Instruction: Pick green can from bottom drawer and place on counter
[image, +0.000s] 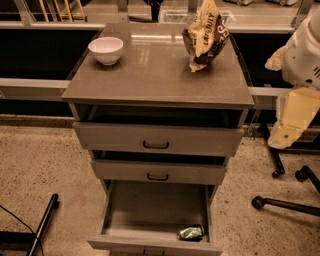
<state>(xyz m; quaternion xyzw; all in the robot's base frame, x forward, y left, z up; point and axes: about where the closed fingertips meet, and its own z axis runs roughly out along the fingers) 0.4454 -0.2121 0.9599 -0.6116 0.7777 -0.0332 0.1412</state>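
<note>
Tool (292, 122) hangs off the right side of the desk (155, 75); it is wide open. I see the green can (191, 232) lying on its side in the front right corner of the open bottom drawer (150, 207). On the desk sit a white bowl (106, 50) and a chip bag (206, 35).

Speckled tan floor (40, 170) all round, warmly lit. Black chair bases (287, 206) on casters sit at 4 o'clock and a black bar (44, 220) lies at 8 o'clock. A grey ledge (30, 86) crosses behind, dark beneath. The gripper (287, 131) hangs at 3 o'clock.
</note>
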